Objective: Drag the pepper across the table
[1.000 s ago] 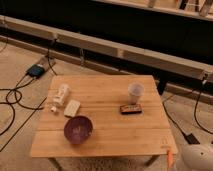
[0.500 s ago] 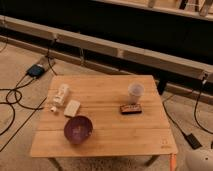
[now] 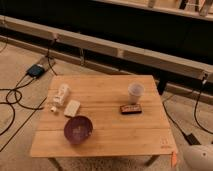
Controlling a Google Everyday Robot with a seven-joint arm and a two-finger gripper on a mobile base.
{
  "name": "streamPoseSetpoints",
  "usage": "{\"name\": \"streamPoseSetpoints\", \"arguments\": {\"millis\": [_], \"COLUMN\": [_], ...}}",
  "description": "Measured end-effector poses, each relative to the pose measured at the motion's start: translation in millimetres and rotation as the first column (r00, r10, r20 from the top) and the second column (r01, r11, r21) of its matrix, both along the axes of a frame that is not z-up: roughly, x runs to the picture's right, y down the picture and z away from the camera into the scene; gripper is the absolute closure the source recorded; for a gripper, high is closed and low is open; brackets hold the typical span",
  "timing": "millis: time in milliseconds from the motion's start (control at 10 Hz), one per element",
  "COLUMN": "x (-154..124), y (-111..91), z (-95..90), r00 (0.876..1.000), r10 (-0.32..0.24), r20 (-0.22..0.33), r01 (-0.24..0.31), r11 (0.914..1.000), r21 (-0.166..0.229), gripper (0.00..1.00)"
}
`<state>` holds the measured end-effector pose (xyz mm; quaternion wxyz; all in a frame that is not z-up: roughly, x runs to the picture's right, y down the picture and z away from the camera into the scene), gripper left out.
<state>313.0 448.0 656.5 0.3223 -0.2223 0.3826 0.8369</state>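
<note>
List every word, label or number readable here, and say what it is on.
Red markings on the dark bar: too blurred to read.
No other text shows on the cup or bowl; a small printed mark near the table's front right corner is too blurred to read.
The hand is out of view.

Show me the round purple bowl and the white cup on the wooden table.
Round purple bowl (image 3: 78, 130): camera view, inner bottom.
White cup (image 3: 135, 95): camera view, side wall.
Gripper: out of view; only a white rounded robot part (image 3: 200, 157) shows at bottom right.
</note>
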Motion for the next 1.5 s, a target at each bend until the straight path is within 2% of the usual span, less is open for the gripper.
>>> {"name": "streamPoseSetpoints", "arguments": {"millis": [600, 900, 1500], "x": [-6.4, -11.7, -11.2], "y": [-13.9, -36.2, -35.0], "z": [3.4, 5.4, 4.8], "r00": [1.000, 0.998, 0.998], "r10": [-0.019, -0.054, -0.054], "r20": [0.002, 0.015, 0.016], "r01": [0.019, 0.054, 0.054], "r11": [0.9998, 0.9983, 0.9983], "r21": [0.002, 0.024, 0.022], "gripper": [0.20, 0.20, 0.20]}}
